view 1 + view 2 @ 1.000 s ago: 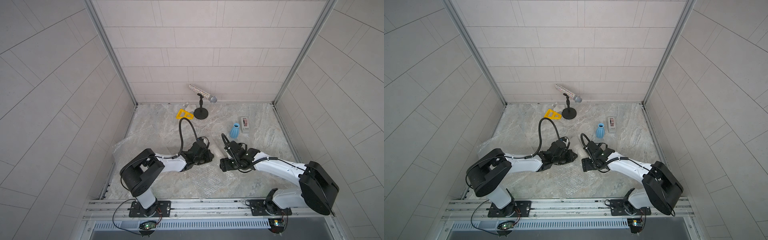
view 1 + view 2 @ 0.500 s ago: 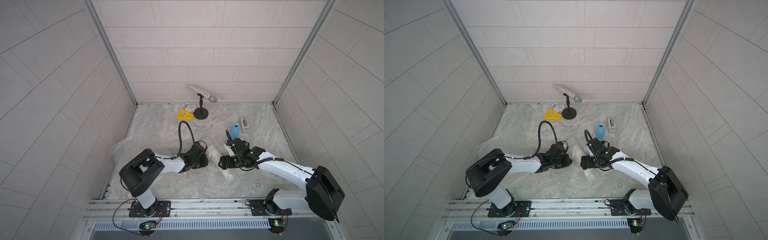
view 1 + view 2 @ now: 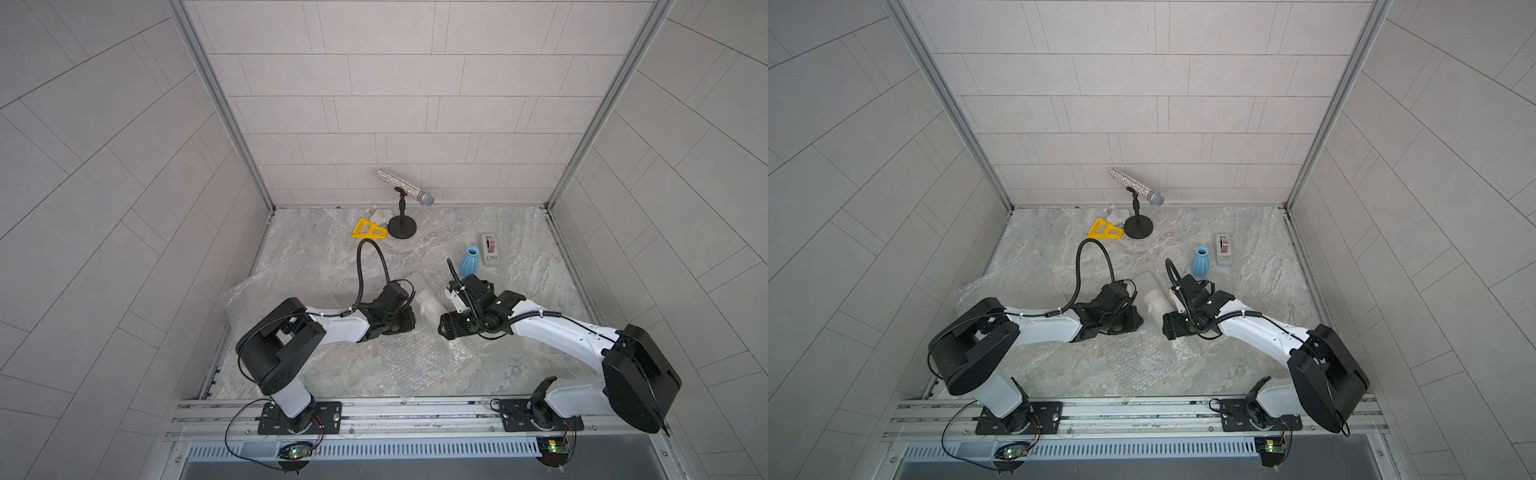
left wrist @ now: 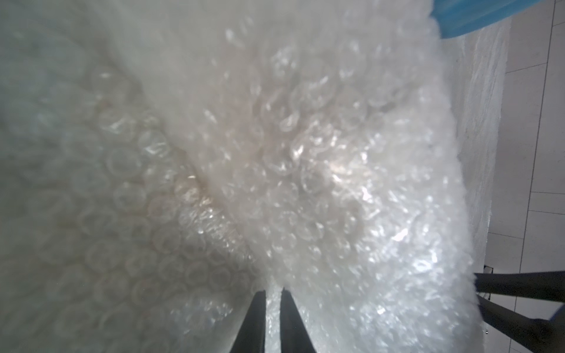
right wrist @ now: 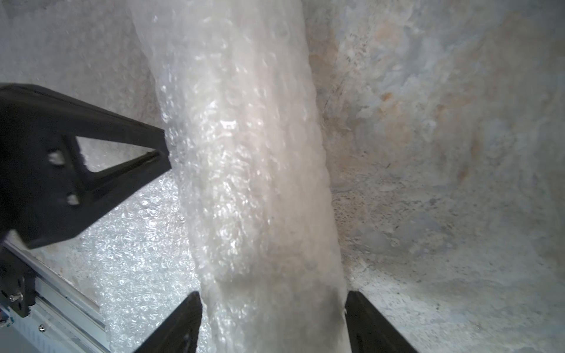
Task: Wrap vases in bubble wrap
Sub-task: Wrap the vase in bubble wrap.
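The white vase point(image 3: 428, 305) point(image 3: 1152, 303) lies on its side between the two arms, rolled up in bubble wrap point(image 5: 250, 171). More bubble wrap point(image 3: 399, 357) point(image 3: 1133, 361) spreads flat on the table in front of it. My left gripper point(image 4: 273, 293) point(image 3: 409, 323) is shut on a fold of the wrap at the roll's left side. My right gripper point(image 5: 272, 295) point(image 3: 444, 329) straddles the roll's end, with one finger touching each side. The light-blue vase point(image 3: 471, 262) point(image 3: 1200, 261) stands bare behind the right wrist.
At the back are a glittery microphone point(image 3: 405, 193) on a black stand point(image 3: 402, 227) and a yellow triangle point(image 3: 368, 229). A grey tape dispenser point(image 3: 490, 249) sits next to the blue vase. Another crinkled sheet point(image 3: 266, 291) lies at the left wall. A metal rail point(image 3: 374, 409) runs along the front.
The left gripper has slid slightly toward the front with the wrap. The right wrist has shifted a little to the right, and its jaws have narrowed onto the roll.
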{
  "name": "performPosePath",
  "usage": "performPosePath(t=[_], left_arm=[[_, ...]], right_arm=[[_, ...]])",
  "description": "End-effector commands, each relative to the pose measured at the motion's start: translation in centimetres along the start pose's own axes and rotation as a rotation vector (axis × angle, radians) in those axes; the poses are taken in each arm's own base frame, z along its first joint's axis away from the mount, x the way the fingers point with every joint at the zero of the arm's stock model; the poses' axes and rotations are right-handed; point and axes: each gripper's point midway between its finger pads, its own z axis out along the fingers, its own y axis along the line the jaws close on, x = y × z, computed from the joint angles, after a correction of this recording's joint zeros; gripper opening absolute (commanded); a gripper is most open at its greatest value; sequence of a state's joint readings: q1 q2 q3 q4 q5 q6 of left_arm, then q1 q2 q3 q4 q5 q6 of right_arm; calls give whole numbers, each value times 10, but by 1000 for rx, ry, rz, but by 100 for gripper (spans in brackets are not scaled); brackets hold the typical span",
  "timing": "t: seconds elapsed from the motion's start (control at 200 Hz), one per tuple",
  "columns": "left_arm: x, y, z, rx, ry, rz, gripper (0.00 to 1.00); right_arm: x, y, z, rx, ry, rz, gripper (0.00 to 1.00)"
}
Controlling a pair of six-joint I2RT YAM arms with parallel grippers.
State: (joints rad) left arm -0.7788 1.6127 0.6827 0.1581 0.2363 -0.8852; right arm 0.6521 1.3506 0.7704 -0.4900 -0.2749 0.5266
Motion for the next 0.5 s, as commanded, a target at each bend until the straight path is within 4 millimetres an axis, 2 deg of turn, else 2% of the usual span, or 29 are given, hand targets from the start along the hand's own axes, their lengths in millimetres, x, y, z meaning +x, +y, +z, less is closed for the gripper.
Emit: performPosePath(t=[0.0, 0.185, 0.41, 0.495], left_arm=[[-5, 0, -20, -3, -39, 3, 20], [-8, -29, -23, 74, -28, -7, 31], [-4, -58, -1, 130, 14, 19, 35], [1, -57, 9, 106, 23, 28, 35]], right_arm=[[9, -13, 8, 79, 19, -33, 76], [12, -19, 13, 140, 17, -65, 75], [15, -22, 19, 195, 17, -102, 73], [14, -22, 18, 207, 8, -106, 73]])
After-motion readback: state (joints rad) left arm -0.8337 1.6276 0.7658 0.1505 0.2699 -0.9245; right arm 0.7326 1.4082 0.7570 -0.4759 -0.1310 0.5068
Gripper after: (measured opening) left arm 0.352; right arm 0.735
